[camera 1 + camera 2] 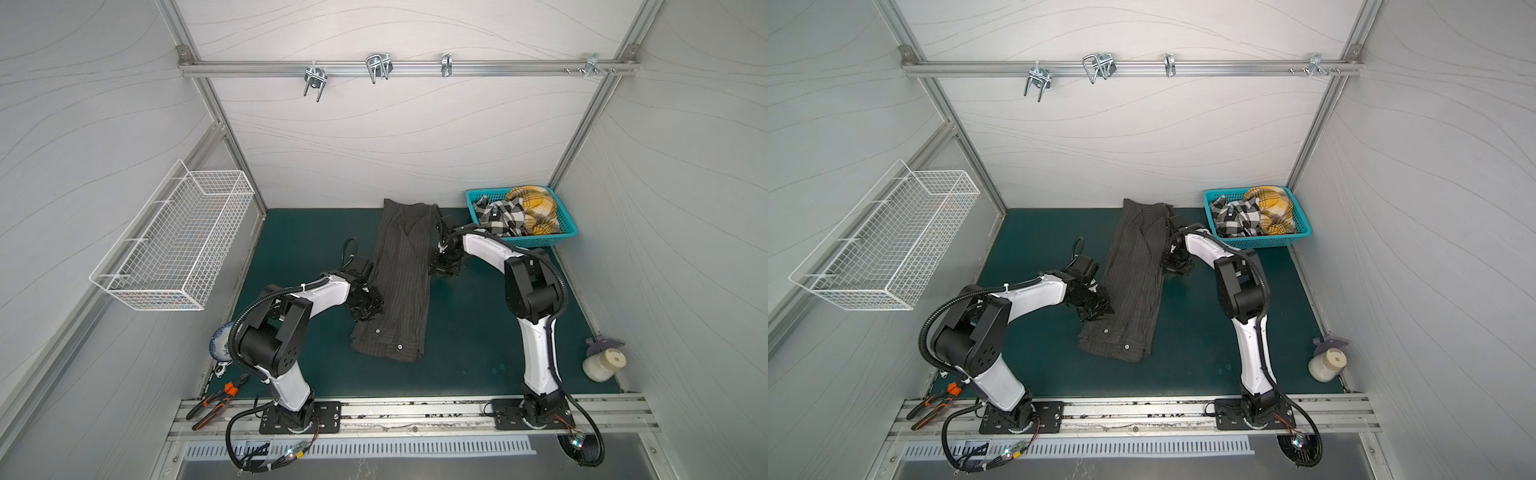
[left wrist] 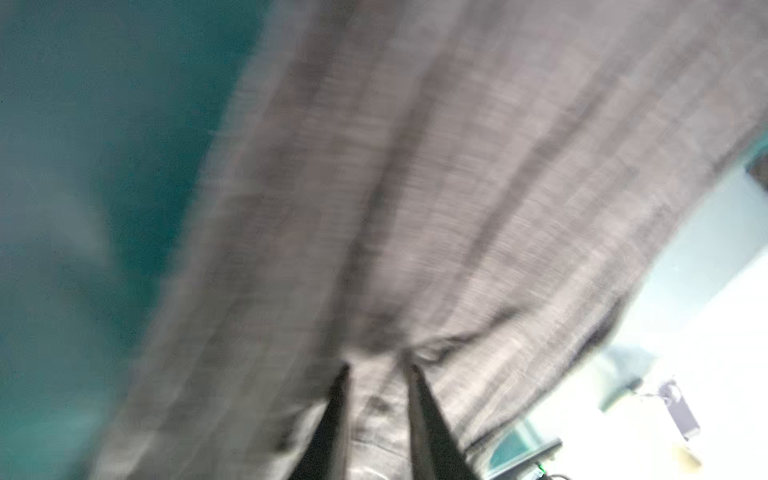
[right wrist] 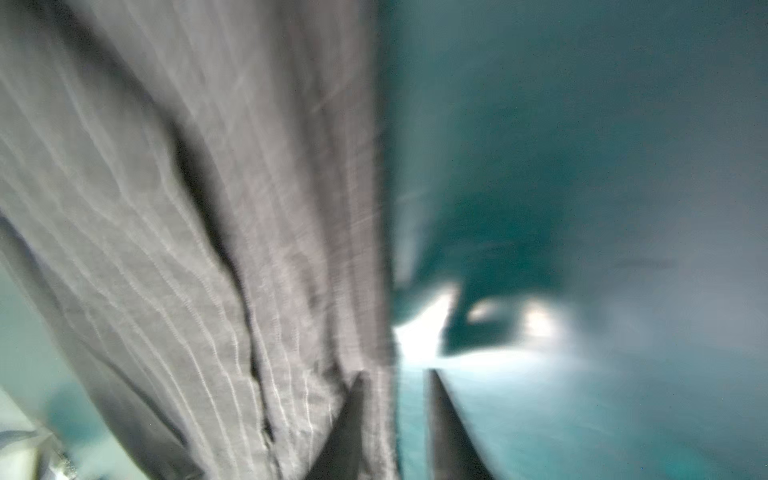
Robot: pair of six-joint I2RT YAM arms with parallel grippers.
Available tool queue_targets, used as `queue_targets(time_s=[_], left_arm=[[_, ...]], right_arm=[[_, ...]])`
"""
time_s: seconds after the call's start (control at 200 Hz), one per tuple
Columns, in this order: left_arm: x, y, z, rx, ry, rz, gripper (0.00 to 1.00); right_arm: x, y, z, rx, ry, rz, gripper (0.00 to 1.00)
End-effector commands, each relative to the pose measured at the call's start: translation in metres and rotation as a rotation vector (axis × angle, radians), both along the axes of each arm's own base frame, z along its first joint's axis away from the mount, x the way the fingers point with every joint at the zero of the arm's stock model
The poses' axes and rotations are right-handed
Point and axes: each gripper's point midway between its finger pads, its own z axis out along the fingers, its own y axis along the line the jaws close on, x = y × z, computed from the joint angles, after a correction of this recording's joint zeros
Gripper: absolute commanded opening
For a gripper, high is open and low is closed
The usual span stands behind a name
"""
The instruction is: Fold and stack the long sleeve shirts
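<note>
Charcoal pinstripe shirt (image 1: 395,286), folded into a long strip, is laid on the green mat (image 1: 299,232) between the arms. Cloth is seen bunched and pinched between the narrowly parted fingers of the left gripper (image 2: 376,370) at the strip's left edge. The right gripper (image 3: 397,374) is held open, with only the shirt's right edge lying between its fingers (both wrist views are blurred). The black-and-white plaid shirt (image 1: 498,216) and yellow plaid shirt (image 1: 536,208) are heaped in the teal basket (image 1: 569,228), whose near rim is partly hidden by the right arm. Orange-handled pliers (image 1: 212,401) are left by the left arm's base.
</note>
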Motion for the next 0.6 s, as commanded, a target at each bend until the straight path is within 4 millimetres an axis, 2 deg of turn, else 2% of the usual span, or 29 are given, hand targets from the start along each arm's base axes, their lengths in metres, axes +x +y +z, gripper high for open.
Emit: queue_targets(time_s=[0.0,0.075,0.13,0.19,0.275,0.365,0.455,0.595], left_arm=[[0.003,-0.015,0.054,-0.080,-0.093,-0.019,0.32],[-0.011,0.005,0.074,-0.019,-0.152,-0.040,0.40],[-0.019,0.026,0.080,0.058,-0.197,-0.050,0.46],[-0.025,0.047,0.073,0.114,-0.214,-0.036,0.47],[-0.029,0.067,0.056,0.093,-0.159,0.017,0.39],[-0.029,0.065,0.039,0.035,-0.097,0.026,0.32],[-0.026,0.049,0.024,-0.047,-0.065,0.012,0.24],[-0.036,0.046,-0.004,-0.060,0.016,0.042,0.11]], right_arm=[[-0.025,-0.026,0.057,-0.167,-0.071,0.052,0.79],[-0.043,-0.032,0.084,-0.240,-0.128,0.063,0.85],[-0.064,-0.028,0.093,-0.249,-0.161,0.076,0.85],[-0.088,-0.016,0.099,-0.193,-0.200,0.092,0.85],[-0.123,0.003,0.099,-0.087,-0.220,0.077,0.84],[-0.155,0.022,0.090,0.023,-0.180,0.056,0.79],[-0.180,0.044,0.073,0.112,-0.049,0.062,0.64],[-0.200,0.068,0.049,0.106,0.066,0.128,0.45]])
